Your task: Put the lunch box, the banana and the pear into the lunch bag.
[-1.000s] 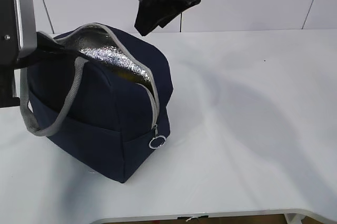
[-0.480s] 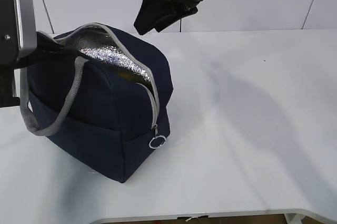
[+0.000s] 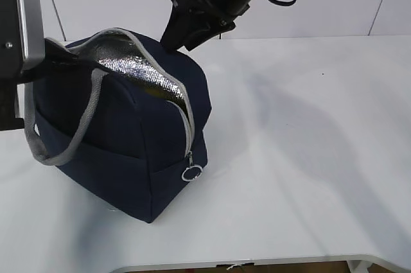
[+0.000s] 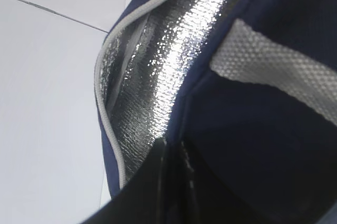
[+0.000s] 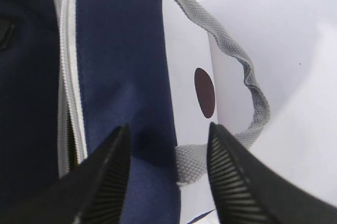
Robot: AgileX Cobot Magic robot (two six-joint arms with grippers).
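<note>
On the desk [image 3: 308, 157] stands the bag [image 3: 128, 151], mouth gaping. Right hand [image 5: 166, 174] hovers wide and empty above its rim; left hand pinches the bag's edge. Fruit and box unseen, probably inside. Zipping needs steady fabric.

I see the lunch bag [image 3: 128, 138] standing upright on the left of the white table, navy fabric, its grey zipper undone so the silver foil lining shows. A ring pull hangs at its near corner; one side is white with a dark spot.
</note>
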